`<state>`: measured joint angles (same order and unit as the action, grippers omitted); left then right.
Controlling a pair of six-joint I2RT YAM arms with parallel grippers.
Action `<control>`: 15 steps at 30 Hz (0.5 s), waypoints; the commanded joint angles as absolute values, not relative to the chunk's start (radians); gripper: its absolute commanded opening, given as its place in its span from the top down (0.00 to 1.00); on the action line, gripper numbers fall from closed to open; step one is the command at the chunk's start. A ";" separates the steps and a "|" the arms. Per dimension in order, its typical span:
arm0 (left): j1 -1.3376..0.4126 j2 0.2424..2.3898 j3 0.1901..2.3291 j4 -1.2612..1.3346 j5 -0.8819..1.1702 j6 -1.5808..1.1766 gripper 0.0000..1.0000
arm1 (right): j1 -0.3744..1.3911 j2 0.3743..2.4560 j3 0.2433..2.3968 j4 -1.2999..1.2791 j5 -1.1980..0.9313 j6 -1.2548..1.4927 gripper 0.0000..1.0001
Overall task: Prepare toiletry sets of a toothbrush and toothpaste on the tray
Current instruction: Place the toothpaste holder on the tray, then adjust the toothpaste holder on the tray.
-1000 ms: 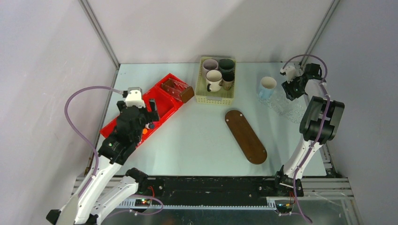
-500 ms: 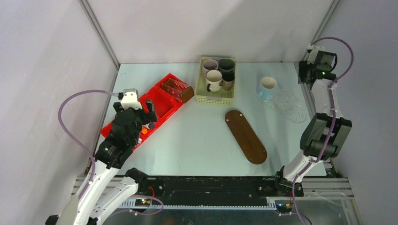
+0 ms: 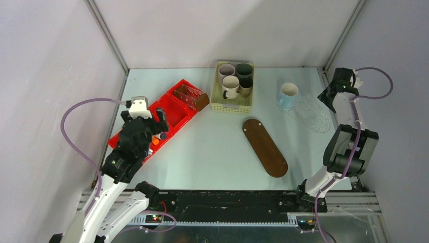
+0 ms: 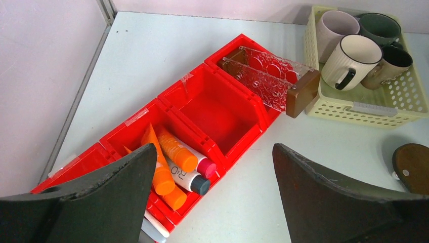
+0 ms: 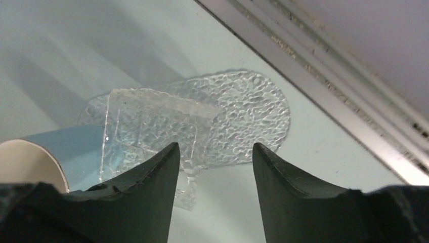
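Tray (image 3: pixel 264 147): bare; I count no sets
Toothpaste (image 4: pixel 177 152): in red bin (image 4: pixel 217 109), nine o'clock
Left gripper (image 4: pixel 212 152), right gripper (image 5: pixel 215 152): agape, empty

Red bin (image 3: pixel 174 115) lies just left of yellow mesh basket (image 3: pixel 231 108).

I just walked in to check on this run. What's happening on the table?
The left gripper hovers with open fingers over the red bin, above its toothpaste tubes, holding nothing. The right gripper, also open and holding nothing, points at the clear textured dish beside the pale blue cup at the far right. The wooden tray bears no set yet.
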<state>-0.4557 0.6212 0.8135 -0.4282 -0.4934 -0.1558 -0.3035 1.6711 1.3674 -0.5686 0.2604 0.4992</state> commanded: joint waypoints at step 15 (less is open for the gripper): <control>-0.437 0.637 0.801 -0.407 -0.510 -0.142 0.09 | -0.271 1.795 1.341 -0.550 0.291 0.819 0.49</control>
